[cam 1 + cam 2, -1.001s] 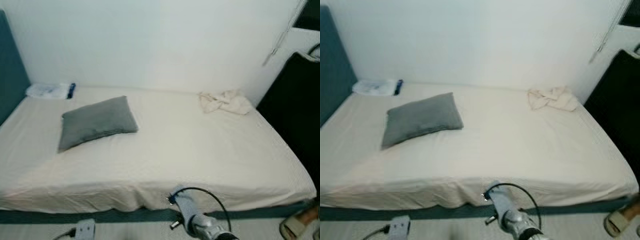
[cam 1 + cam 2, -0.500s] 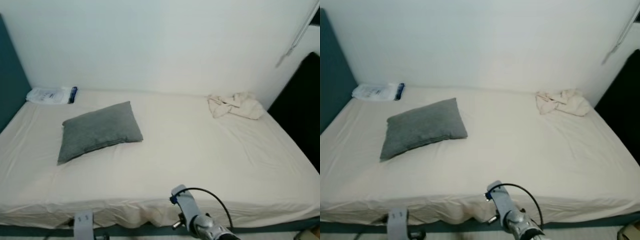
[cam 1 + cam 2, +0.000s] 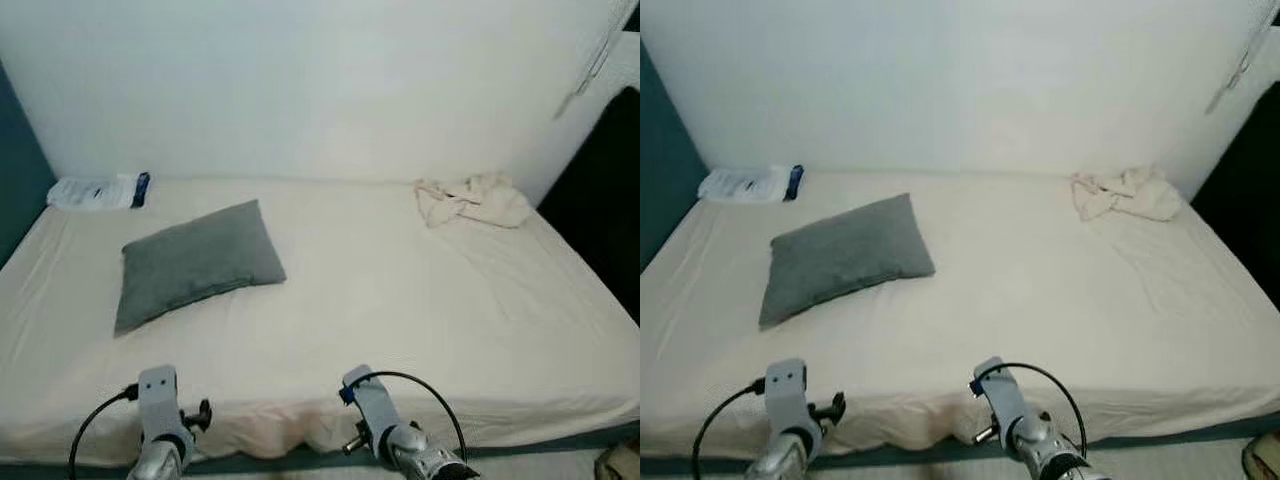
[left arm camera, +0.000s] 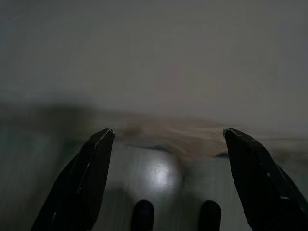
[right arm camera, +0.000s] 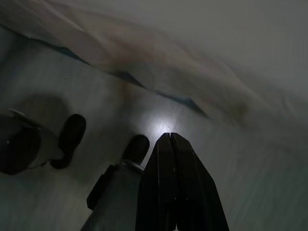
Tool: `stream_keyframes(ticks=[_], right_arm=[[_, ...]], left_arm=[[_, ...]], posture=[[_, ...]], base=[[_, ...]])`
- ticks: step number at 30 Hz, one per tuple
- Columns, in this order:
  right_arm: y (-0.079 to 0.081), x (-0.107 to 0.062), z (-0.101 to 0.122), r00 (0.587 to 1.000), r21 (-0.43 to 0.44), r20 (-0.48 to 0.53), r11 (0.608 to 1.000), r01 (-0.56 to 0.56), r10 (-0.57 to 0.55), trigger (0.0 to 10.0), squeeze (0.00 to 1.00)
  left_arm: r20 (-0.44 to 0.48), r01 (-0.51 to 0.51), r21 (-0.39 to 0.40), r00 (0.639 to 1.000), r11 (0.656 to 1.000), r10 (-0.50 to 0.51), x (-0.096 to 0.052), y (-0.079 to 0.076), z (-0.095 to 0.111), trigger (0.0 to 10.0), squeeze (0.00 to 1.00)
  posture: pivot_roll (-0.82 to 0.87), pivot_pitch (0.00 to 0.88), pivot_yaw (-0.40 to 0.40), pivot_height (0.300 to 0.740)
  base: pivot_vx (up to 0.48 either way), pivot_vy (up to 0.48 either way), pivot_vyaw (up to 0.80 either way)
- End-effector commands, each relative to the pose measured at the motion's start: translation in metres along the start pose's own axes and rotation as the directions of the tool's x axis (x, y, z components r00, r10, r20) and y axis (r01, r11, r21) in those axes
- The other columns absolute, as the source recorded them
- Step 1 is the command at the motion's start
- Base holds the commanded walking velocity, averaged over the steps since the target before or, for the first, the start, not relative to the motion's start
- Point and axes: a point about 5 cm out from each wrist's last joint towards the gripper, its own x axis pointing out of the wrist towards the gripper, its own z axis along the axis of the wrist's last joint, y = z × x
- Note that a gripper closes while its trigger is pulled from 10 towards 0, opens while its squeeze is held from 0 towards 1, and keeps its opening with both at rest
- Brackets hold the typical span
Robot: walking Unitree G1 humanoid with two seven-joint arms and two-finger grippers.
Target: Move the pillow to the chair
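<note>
A bed covered by a cream sheet is seen from its long side, set against a white wall, with a dark teal headboard at the robot's left. The grey pillow is laid flat on the sheet in the left half of the bed, well apart from both arms. A white packet with a blue end is placed in the far left corner by the wall, and a crumpled cream cloth is located near the far right corner. A dark upright surface is visible at the right edge of the scene, beside the bed. Both silver arms are held low at the near edge of the mattress. The left gripper is shown by its wrist view with the two black fingers spread wide apart, nothing being held between them, above the pale floor near the bed's edge. The right gripper is shown with its fingers pressed together and empty, pointed at the floor beside the bed's lower edge.
</note>
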Motion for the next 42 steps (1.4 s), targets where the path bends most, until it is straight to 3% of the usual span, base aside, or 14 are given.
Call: stream_keyframes(ticks=[1, 7, 11, 18, 22, 35, 42], right_arm=[[-0.002, -0.001, -0.007, 1.000, 0.027, -0.016, 1.000, 0.005, -0.005, 10.0, 0.00], [-0.002, -0.001, -0.007, 1.000, 0.028, -0.017, 1.000, 0.005, -0.005, 10.0, 0.00], [-0.003, -0.001, -0.008, 1.000, 0.025, -0.019, 1.000, 0.004, -0.003, 10.0, 0.00], [-0.003, -0.002, -0.006, 1.000, -0.027, 0.003, 0.999, -0.024, 0.024, 10.0, 0.00], [-0.003, -0.002, -0.007, 1.000, -0.011, 0.001, 1.000, -0.028, 0.028, 10.0, 0.00], [-0.005, -0.003, -0.010, 1.000, 0.007, -0.011, 1.000, -0.026, 0.026, 10.0, 0.00], [-0.005, -0.003, -0.010, 1.000, 0.010, -0.010, 1.000, -0.026, 0.027, 10.0, 0.00]], left_arm=[[0.000, 0.009, -0.003, 1.000, 1.000, -0.009, 0.000, -0.003, 0.000, 10.0, 0.00], [0.001, 0.009, -0.003, 1.000, 1.000, -0.009, 0.000, -0.004, 0.000, 10.0, 0.00], [-0.016, -0.059, 0.002, 0.998, 0.998, 0.059, -0.002, 0.002, -0.007, 10.0, 0.00], [-0.022, -0.067, -0.002, 0.997, 0.998, 0.067, -0.003, 0.003, -0.009, 10.0, 0.00], [-0.028, -0.068, -0.018, 0.997, 0.998, 0.068, -0.004, 0.002, -0.010, 10.0, 0.00], [-0.112, -0.056, -0.068, 0.993, 0.996, 0.048, -0.009, -0.002, -0.028, 10.0, 0.00], [-0.139, -0.053, -0.037, 0.989, 0.998, 0.048, -0.010, -0.003, -0.032, 10.0, 0.00]], posture=[[0.00, 0.051, -0.071, 0.740], [0.00, 0.051, -0.071, 0.740], [-0.01, 0.061, -0.074, 0.740], [0.00, 0.055, -0.083, 0.740], [0.00, 0.051, -0.087, 0.740], [-0.01, 0.048, -0.085, 0.740], [-0.01, 0.048, -0.086, 0.740]], base=[[0.000, 0.000, -0.74], [0.000, 0.000, -0.74], [0.000, 0.000, -0.71], [0.000, 0.000, 0.23], [0.000, 0.000, 0.71], [0.000, 0.000, 0.00], [0.000, 0.090, 0.00]])
